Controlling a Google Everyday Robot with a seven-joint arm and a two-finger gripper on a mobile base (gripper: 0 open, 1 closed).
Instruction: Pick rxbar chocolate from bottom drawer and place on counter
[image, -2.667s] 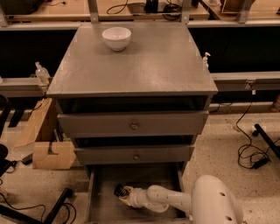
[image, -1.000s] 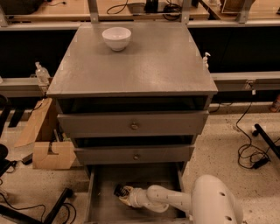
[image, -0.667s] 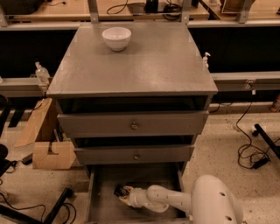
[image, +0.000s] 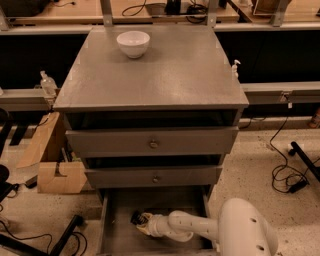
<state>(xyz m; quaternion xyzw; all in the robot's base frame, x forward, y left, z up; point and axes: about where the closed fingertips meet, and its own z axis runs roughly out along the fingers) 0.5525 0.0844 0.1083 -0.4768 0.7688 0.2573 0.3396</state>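
Observation:
The bottom drawer (image: 122, 205) stands pulled open below the two upper drawers. My white arm reaches into it from the right. My gripper (image: 140, 221) sits low on the drawer floor at its left half. The gripper's own dark fingers show right at its tip. The counter (image: 165, 70) is the grey top of the cabinet above.
A white bowl (image: 133, 43) stands at the back left of the counter. The two upper drawers (image: 152, 144) with round knobs overhang the open drawer. Cardboard boxes (image: 55, 170) lie on the floor to the left; cables (image: 285, 175) lie to the right.

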